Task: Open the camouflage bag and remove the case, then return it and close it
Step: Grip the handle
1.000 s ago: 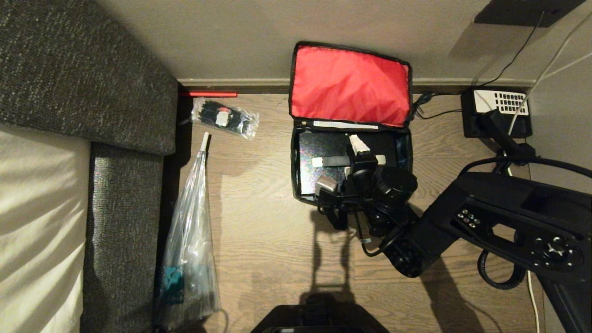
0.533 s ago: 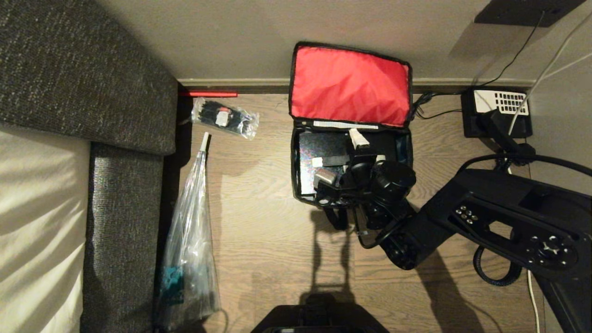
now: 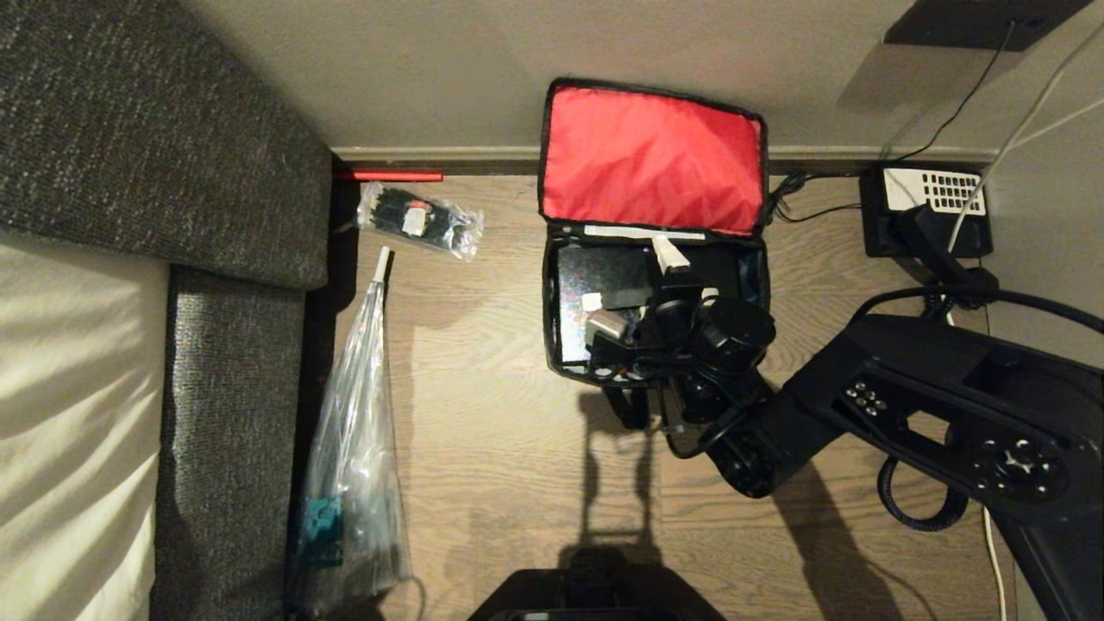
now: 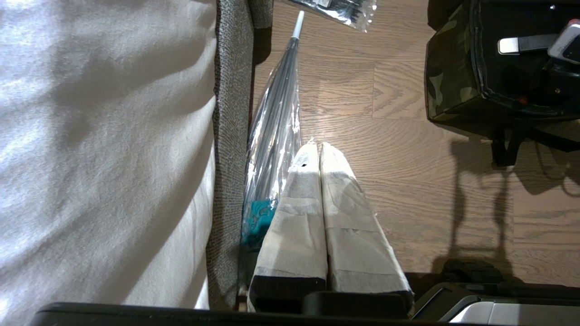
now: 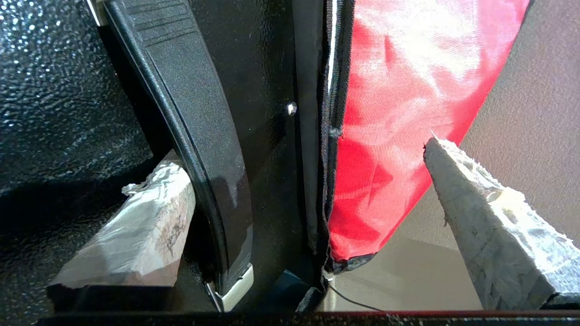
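The camouflage bag (image 3: 549, 321) stands open on the floor, its red lid (image 3: 651, 155) leaning back against the wall. The black case (image 3: 595, 274) lies inside it, and its handle strip (image 5: 199, 149) has a whitish end (image 3: 592, 302). My right gripper (image 3: 638, 291) reaches down into the bag, open wide and astride the handle. One taped finger (image 5: 149, 226) is tucked beside the strip, the other finger (image 5: 489, 217) is out by the lid's edge. My left gripper (image 4: 317, 147) hangs parked over the floor, shut and empty, well left of the bag (image 4: 446, 86).
A grey sofa (image 3: 172, 172) with a pale cushion fills the left. A long clear plastic bag (image 3: 354, 466) and a small packet (image 3: 420, 221) lie beside it. A black telephone (image 3: 927, 207) with cables sits at the right by the wall. My base (image 3: 595, 595) is at the front.
My right gripper has moved a little deeper over the bag toward the wall, so its far finger now sits near the lid hinge. It has stayed open; the bag and case have not moved.
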Robot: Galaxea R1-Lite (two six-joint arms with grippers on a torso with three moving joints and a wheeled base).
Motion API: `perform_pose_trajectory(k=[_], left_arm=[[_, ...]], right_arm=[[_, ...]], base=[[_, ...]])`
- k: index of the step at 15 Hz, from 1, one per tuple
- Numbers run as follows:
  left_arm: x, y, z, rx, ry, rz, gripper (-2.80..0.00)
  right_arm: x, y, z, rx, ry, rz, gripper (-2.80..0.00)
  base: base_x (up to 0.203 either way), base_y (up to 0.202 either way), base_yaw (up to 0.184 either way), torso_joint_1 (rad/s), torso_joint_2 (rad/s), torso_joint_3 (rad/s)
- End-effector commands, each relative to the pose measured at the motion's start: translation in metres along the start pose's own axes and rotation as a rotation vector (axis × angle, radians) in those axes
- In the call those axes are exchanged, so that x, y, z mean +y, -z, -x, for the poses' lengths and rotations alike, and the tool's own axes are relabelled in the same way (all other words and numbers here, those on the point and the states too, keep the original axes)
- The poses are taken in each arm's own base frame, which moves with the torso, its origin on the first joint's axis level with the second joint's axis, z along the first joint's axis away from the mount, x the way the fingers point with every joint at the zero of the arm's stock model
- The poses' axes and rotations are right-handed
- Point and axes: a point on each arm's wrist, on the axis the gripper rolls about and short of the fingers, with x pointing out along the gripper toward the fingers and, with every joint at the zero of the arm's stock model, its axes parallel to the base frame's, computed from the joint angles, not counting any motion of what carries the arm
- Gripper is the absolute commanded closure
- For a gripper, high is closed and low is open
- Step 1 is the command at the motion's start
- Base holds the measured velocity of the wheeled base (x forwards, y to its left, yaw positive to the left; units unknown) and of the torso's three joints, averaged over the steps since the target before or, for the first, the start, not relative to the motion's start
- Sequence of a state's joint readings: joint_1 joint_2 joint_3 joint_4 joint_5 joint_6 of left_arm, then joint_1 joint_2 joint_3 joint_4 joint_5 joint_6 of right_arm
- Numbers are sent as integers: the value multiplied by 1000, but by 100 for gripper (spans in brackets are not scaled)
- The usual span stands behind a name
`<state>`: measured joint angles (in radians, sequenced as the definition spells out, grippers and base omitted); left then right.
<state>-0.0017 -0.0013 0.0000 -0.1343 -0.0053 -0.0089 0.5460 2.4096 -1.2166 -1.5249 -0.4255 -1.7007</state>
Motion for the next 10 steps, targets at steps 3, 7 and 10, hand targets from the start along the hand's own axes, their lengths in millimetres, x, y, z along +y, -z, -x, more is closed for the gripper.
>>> perform_pose_trajectory(k=[3,7,10], left_arm=[[0,11,-2,39,0,0,0],[0,11,-2,41,-1,0,0],[0,11,-2,40,0,0,0]], right_arm=[[6,4,0,10,-11,16,-148],[12,3,1,6,-22,18,0],[12,3,0,8,-21,19,0]], base=[[0,0,0,0,0,0],[0,0,0,0,0,0],[0,0,0,0,0,0]])
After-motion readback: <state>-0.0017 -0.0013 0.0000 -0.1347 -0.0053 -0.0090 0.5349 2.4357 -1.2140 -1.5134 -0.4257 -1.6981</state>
